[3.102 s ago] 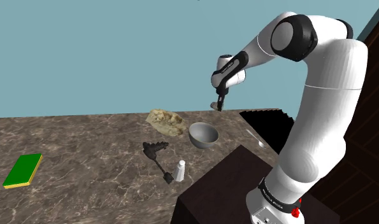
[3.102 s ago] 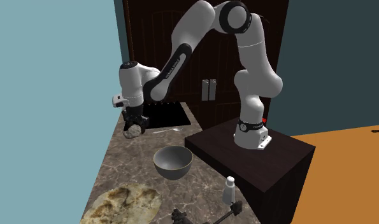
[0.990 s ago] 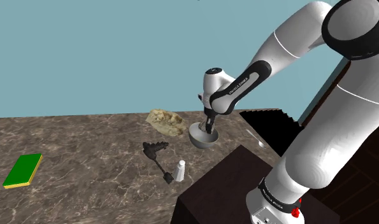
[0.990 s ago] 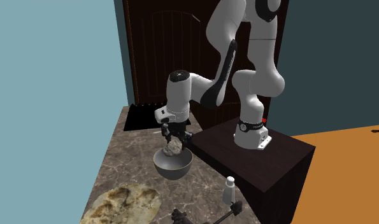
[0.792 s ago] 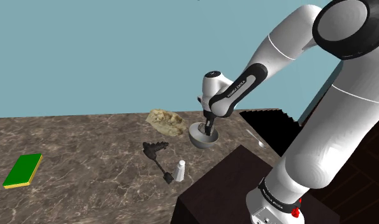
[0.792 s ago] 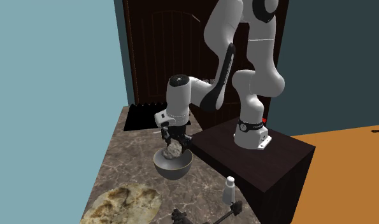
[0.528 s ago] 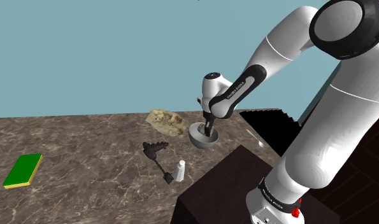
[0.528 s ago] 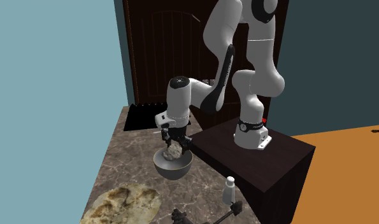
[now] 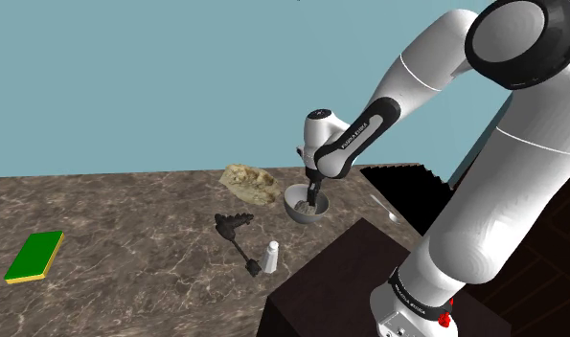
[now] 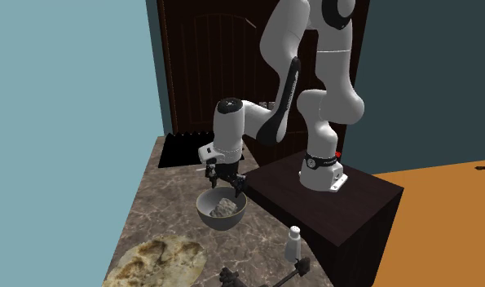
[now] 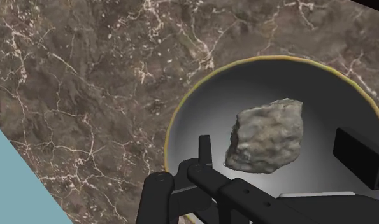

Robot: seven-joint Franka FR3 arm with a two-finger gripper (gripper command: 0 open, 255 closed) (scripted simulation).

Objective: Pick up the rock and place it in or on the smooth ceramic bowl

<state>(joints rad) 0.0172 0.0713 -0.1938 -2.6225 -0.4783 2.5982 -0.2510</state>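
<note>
Looking down from beside and slightly behind the stand [image 9: 340, 273] in the shoulder view, facing the teal wall [image 9: 177, 77] beyond the jaws. Facing the arm [image 10: 326, 98] across the counter [image 10: 163, 204] in the second exterior view, dark door [image 10: 216, 65] behind the jaws. Peering closely past the jaws into the bowl [image 11: 258, 79] in the wrist view. Sharing bowl, rock [image 11: 265, 135] and counter across all three.

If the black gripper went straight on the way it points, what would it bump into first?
Probably the grey rock. The open gripper points down into the bowl, where the rock lies right below it. Its fingers might slip past the rock and meet the bowl's inside instead.
</note>
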